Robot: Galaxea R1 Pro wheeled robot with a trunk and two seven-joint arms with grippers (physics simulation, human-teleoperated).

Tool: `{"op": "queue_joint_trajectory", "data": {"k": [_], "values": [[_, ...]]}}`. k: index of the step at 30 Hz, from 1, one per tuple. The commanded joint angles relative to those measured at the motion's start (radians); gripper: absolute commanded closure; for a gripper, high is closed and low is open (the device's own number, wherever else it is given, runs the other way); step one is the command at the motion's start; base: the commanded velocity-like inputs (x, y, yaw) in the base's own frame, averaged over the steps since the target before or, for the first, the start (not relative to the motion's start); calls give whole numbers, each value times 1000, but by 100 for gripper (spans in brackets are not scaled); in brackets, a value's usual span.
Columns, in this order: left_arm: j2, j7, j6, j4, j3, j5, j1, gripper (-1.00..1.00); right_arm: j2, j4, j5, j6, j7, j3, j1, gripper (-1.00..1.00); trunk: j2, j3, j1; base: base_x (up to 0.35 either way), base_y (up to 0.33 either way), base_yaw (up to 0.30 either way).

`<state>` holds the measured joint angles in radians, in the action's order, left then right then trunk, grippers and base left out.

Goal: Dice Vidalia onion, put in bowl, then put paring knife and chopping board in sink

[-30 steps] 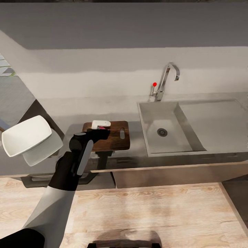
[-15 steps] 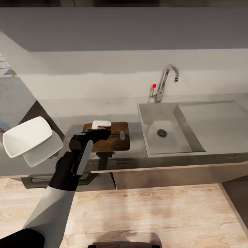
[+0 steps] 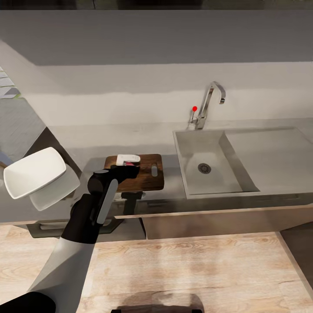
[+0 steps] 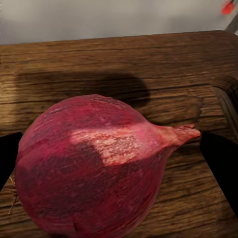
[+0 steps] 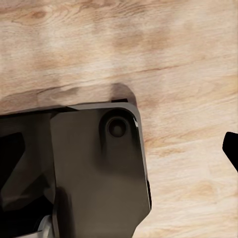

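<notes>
Start nearest the robot, over the wooden floor (image 5: 173, 49) beside the dark base (image 5: 99, 163): treat the right jaws as open, since two dark fingertips stand wide apart at the picture's opposite edges.

Follow the left arm (image 3: 87, 217) forward to the chopping board (image 3: 148, 178) on the desk (image 3: 171, 184). Read the left jaws as clenched on the onion (image 4: 94, 168). Check this in the left wrist view by the dark fingers (image 4: 220, 163) on either side of the red skin, one against the bulb and one at the stem tip. Judge the onion to hang just above the board, from the shadow thrown on the wood beyond it.

Locate the white bowl (image 3: 32, 171) at the left end of the desk, well apart from the board. Locate the sink (image 3: 191, 148) just right of the board, with nothing in its basin, below the tap (image 3: 211, 98).

Count as done: onion out of the sink and brought to the board. Count as outstanding: release, dicing, transfer to the bowl, then knife and board into the sink.

Against the picture one second earlier, record only a slight lowering of the left wrist toward the board.
</notes>
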<state>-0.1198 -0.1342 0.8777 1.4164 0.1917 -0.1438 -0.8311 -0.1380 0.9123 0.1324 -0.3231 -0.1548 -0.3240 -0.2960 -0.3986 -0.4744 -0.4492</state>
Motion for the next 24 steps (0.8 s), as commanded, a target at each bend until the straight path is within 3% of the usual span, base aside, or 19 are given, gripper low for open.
{"op": "queue_joint_trajectory", "data": {"k": [1, 2, 24], "values": [[0, -10, 3, -2, 1, -14, 0, 100, -2, 1, 10, -2, -6, -6, 0, -100, -1, -2, -1, 0, 0, 0], [0, -10, 3, -2, 1, -14, 1, -100, -2, 1, 10, -2, -6, -6, 0, -100, -1, -2, -1, 0, 0, 0], [0, -10, 3, 2, 1, -14, 9, -100, -2, 0, 10, -2, -6, -6, 0, -100, -1, -2, -1, 0, 0, 0]]}}
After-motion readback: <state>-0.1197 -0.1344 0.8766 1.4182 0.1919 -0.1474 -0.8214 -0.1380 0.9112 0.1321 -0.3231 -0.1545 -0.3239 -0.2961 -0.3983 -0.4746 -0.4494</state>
